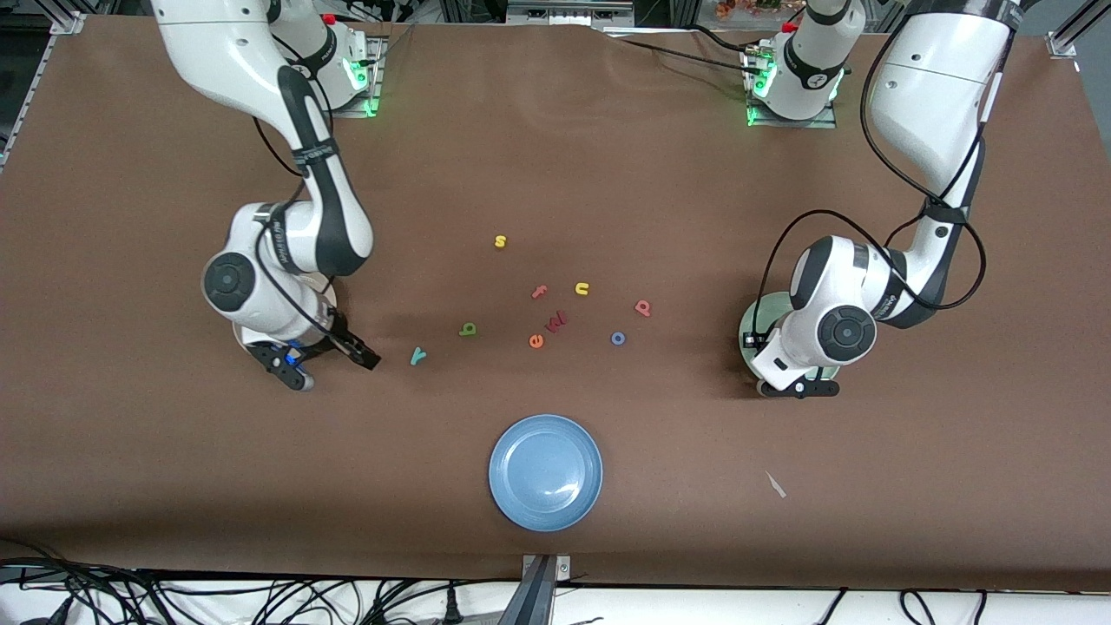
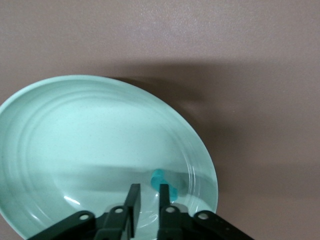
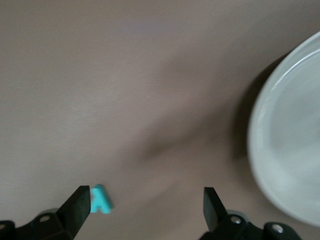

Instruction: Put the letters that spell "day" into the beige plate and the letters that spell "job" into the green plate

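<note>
My left gripper (image 2: pixel 149 189) hangs low over the green plate (image 2: pixel 75 150), its jaws a little apart with nothing between them. A teal "j" (image 2: pixel 166 183) lies in that plate beside one finger. In the front view this plate (image 1: pixel 746 330) is mostly hidden under the left arm. My right gripper (image 1: pixel 332 366) stands wide open over the table beside the beige plate (image 3: pixel 295 150), with the teal "y" (image 3: pixel 101 201) close to one finger. On the table lie the "y" (image 1: pixel 417 355), olive "a" (image 1: pixel 468 329), blue "o" (image 1: pixel 618 338) and pink-red "b" (image 1: pixel 643 307).
A blue plate (image 1: pixel 546 471) sits nearer the front camera, at the table's middle. Other letters lie among the task's own: yellow "s" (image 1: pixel 500 241), pink "f" (image 1: pixel 539 292), yellow "u" (image 1: pixel 582 288), orange "e" (image 1: pixel 536 341) and a red letter (image 1: pixel 555 321).
</note>
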Controlling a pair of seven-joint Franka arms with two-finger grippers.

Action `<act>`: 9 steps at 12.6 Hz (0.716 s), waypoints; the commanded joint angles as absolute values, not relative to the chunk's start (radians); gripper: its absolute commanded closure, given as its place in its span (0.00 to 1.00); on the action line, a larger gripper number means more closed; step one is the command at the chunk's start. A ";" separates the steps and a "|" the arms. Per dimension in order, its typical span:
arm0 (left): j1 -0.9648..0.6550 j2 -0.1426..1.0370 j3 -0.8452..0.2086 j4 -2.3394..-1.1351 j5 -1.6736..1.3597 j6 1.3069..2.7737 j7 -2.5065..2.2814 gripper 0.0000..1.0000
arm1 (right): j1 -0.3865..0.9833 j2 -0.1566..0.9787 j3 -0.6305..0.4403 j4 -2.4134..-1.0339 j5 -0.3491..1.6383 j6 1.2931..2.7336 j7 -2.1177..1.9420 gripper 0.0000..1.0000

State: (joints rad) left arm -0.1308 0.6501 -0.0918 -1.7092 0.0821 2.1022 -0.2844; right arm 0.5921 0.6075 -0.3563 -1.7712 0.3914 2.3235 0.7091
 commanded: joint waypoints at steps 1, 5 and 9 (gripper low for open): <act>-0.124 0.620 -0.101 -1.720 0.091 2.099 -0.284 0.00 | 0.592 0.672 -0.332 -1.686 0.417 2.306 0.778 0.00; -0.150 0.586 -0.165 -1.709 0.091 2.056 -0.504 0.00 | 0.626 0.758 -0.319 -1.611 0.410 2.304 0.801 0.00; -0.176 0.586 -0.276 -1.686 0.091 2.062 -0.772 0.00 | 0.635 0.781 -0.319 -1.611 0.405 2.304 0.798 0.03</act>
State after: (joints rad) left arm -0.1576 0.5995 -0.2478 -1.6995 0.0819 2.0769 -0.6622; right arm 0.6286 0.7586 -0.3120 -1.6446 0.3925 2.3217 0.7898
